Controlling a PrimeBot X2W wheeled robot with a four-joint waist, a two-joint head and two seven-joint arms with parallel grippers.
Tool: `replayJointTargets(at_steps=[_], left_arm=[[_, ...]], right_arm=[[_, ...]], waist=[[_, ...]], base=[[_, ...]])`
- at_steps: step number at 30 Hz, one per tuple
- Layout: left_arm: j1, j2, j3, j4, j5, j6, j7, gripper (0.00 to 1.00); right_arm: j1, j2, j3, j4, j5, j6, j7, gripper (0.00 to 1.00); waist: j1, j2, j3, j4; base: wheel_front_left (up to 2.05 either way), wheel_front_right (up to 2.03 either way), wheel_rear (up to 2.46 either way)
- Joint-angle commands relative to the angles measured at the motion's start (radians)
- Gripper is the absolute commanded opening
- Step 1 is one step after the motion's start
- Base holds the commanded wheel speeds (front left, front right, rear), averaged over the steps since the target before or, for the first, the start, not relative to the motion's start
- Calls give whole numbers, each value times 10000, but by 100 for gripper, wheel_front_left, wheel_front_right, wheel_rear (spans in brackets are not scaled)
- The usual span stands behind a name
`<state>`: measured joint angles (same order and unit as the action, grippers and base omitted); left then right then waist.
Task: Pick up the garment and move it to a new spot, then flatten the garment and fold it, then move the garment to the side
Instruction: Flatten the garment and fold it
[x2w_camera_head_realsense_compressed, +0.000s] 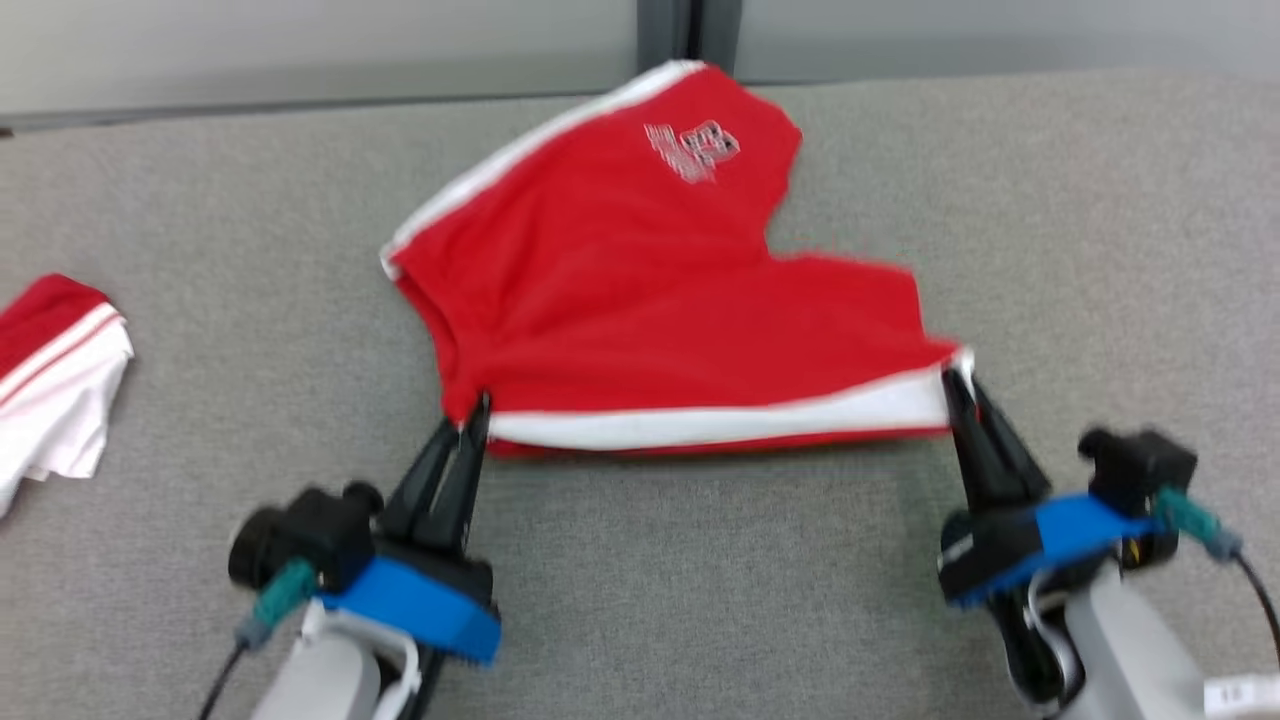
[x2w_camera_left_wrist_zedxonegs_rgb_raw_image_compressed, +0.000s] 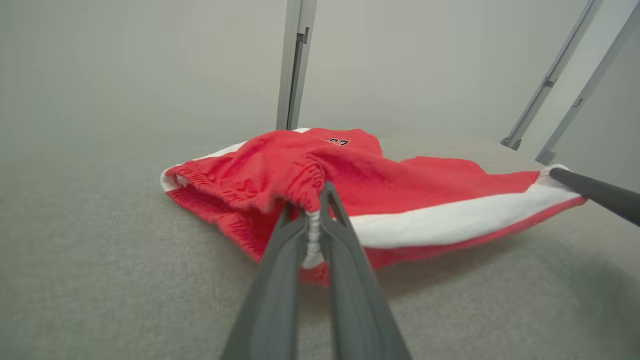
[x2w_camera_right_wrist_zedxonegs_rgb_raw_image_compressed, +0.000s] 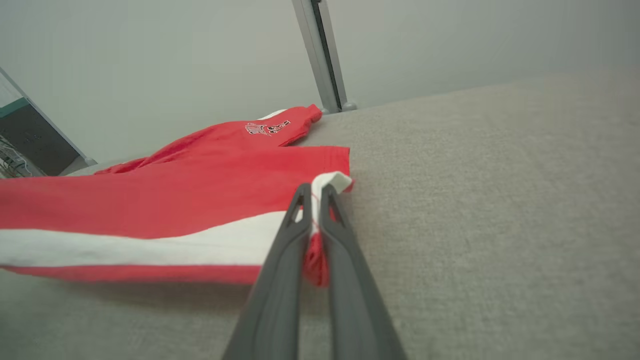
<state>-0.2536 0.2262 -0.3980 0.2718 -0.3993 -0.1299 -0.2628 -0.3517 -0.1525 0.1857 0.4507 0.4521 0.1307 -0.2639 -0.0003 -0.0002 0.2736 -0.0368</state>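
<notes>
With the left gripper (x2w_camera_head_realsense_compressed: 478, 412) and right gripper (x2w_camera_head_realsense_compressed: 957, 385) clamped on near corners of the red, white-striped fabric shorts (x2w_camera_head_realsense_compressed: 650, 300), uneven pulling could slip a thin pinch free.

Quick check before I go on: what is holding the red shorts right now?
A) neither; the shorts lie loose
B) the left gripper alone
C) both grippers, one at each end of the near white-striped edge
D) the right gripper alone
C: the left gripper is shut on the gathered waistband end of the red shorts, and the right gripper is shut on the opposite end of the white stripe.
</notes>
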Motion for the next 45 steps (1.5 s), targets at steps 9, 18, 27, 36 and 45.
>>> replayJointTargets(at_steps=[9,18,27,36,45], left_arm=[[2332,-36,170,-411,210,-6,-29,0],[2978,-83,132,-726,398,-6,-28,0],[1995,-58,-156,-946,469,-6,-28,0],[-129,25,-194,-717,303,-7,-26,0],[-2153,-221,-42,93,191,-7,-28,0]], right_arm=[[3224,261,-205,-1344,457,1,-9,0],[4622,530,-664,-2416,305,1,-9,0],[2990,113,-614,-2519,-124,1,-9,0],[-832,-449,-55,-1163,-486,1,-7,0],[-4695,-499,214,1763,-927,1,-7,0]], waist=[[3,2,-929,174],[3,2,-1075,299],[3,2,-827,432],[3,2,93,801],[3,2,1498,1335]], base=[[0,0,0],[0,0,0],[0,0,0],[0,0,0],[0,0,0]])
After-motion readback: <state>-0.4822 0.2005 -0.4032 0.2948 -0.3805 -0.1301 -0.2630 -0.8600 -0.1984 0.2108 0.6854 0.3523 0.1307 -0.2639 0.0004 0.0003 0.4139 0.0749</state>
